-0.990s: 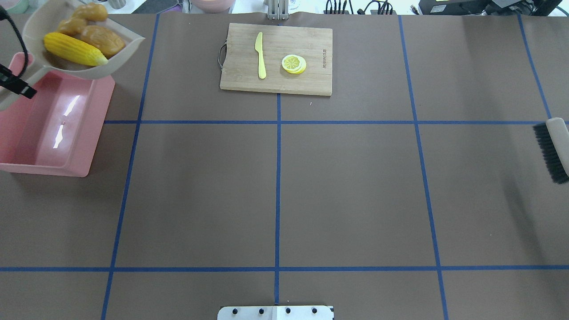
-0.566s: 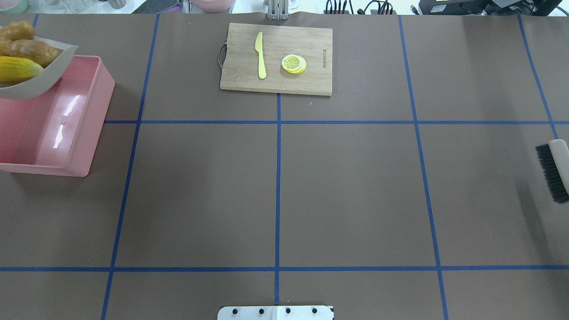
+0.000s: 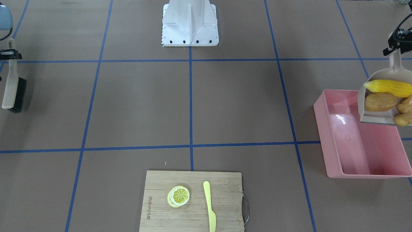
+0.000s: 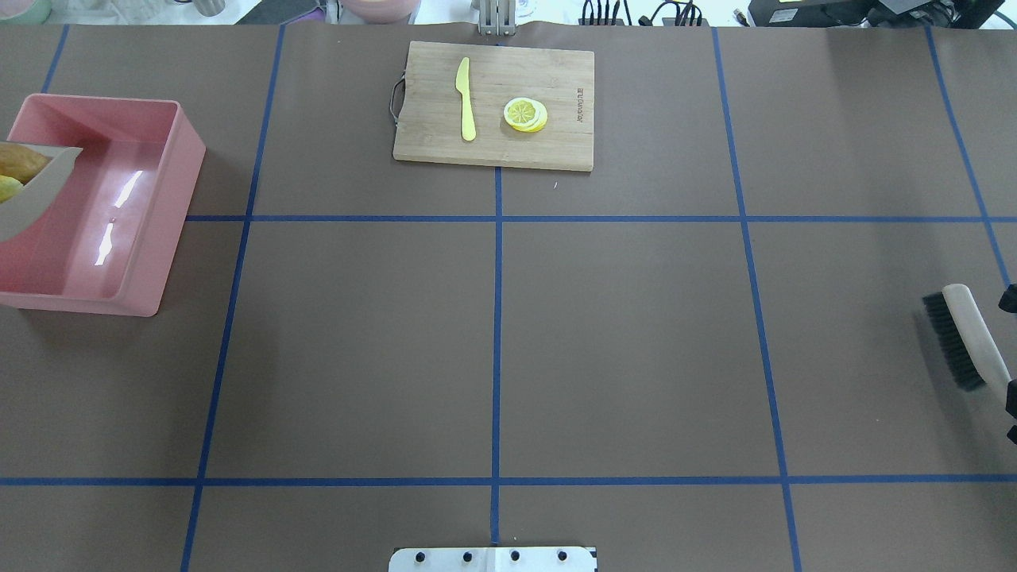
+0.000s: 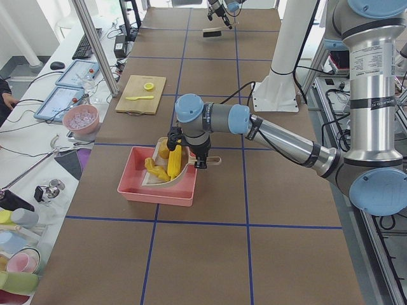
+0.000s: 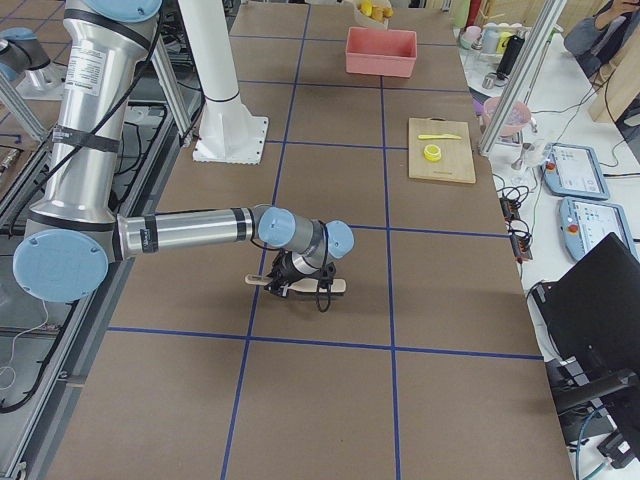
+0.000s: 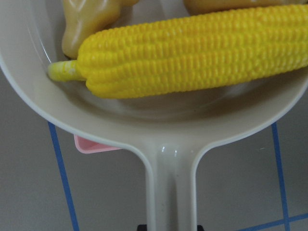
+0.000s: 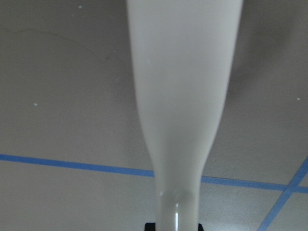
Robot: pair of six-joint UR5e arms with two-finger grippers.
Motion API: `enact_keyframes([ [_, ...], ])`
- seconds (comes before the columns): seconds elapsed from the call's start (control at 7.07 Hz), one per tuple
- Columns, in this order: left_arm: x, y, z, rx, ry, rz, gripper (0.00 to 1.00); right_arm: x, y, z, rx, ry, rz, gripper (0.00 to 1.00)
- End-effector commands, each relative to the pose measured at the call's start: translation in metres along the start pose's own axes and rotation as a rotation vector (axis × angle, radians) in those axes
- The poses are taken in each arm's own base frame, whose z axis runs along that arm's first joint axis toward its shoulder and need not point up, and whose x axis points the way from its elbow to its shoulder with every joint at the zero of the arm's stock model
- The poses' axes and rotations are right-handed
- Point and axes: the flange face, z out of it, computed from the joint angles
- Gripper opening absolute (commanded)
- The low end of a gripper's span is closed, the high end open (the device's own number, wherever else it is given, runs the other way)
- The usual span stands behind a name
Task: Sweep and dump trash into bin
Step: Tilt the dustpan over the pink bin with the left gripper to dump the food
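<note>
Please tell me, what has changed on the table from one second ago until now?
The dustpan, carrying the corn, potato and ginger, moved to the robot's left and closer to the robot, above the bin. The brush also came closer to the robot. Nothing was released. Bin, cutting board, knife and lemon slice stayed in place.

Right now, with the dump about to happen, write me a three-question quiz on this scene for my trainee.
1. True or false: the corn cob already lies in the bin.
2. What does the right gripper hold? A) the brush B) a cloth C) nothing
3. Fill in: the lemon slice and the knife lie on the ____.
Key: 1 false, it lies in the dustpan that the left gripper holds over the bin. 2 A. 3 cutting board.
</note>
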Motion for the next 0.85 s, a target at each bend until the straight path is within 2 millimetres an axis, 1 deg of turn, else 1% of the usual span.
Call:
enact_keyframes([
  [0.0, 0.021, -0.023, -0.002, -0.088, 0.003, -0.066, 0.0, -0.019, -0.008, 0.011, -0.028, 0.025, 0.002, 0.0],
  [0.14, 0.041, -0.038, -0.009, -0.123, 0.039, -0.09, 0.0, -0.023, -0.011, 0.013, -0.033, 0.032, -0.001, 0.0],
  [0.28, 0.052, -0.045, -0.013, -0.132, 0.04, -0.091, 0.0, -0.033, -0.018, 0.013, -0.034, 0.047, -0.011, 0.0],
  [0.42, 0.059, -0.043, -0.002, -0.175, 0.036, -0.096, 0.0, -0.041, -0.03, 0.012, -0.032, 0.059, 0.011, 0.23],
  [0.57, 0.055, -0.032, 0.002, -0.239, 0.039, -0.132, 0.0, -0.044, -0.036, 0.014, -0.036, 0.063, 0.017, 0.57],
  [0.71, 0.051, -0.025, 0.007, -0.292, 0.047, -0.121, 0.0, -0.046, -0.036, 0.013, -0.034, 0.063, 0.012, 0.84],
])
